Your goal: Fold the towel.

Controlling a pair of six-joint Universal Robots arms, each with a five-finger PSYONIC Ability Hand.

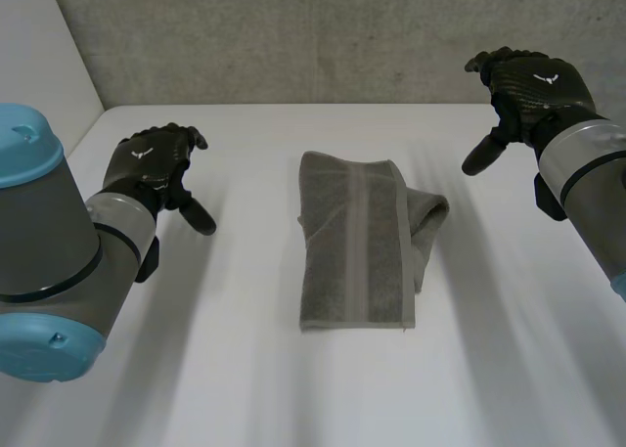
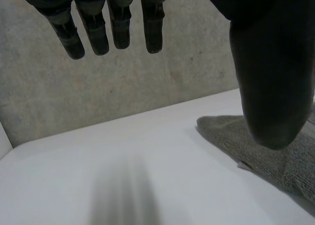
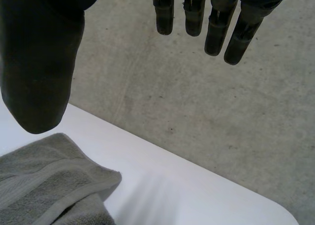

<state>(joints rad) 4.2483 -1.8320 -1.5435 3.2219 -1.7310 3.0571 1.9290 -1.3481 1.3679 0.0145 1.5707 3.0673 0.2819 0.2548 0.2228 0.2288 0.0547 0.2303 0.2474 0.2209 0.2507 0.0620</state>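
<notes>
A grey-green towel (image 1: 360, 242) lies folded in the middle of the white table (image 1: 245, 369), a lighter stripe running along it and a rumpled flap sticking out on its right side. My left hand (image 1: 152, 163) hovers over the table to the towel's left, open and holding nothing. My right hand (image 1: 528, 85) hangs higher, to the right of the towel and farther back, also open and empty. In the left wrist view the towel (image 2: 256, 146) lies beyond my thumb (image 2: 270, 77). In the right wrist view a towel corner (image 3: 54, 180) lies below my thumb (image 3: 39, 62).
A grey concrete wall (image 1: 293, 36) stands right behind the table's far edge. A white panel (image 1: 39, 46) closes off the left side. Bare tabletop lies on both sides of the towel and in front of it.
</notes>
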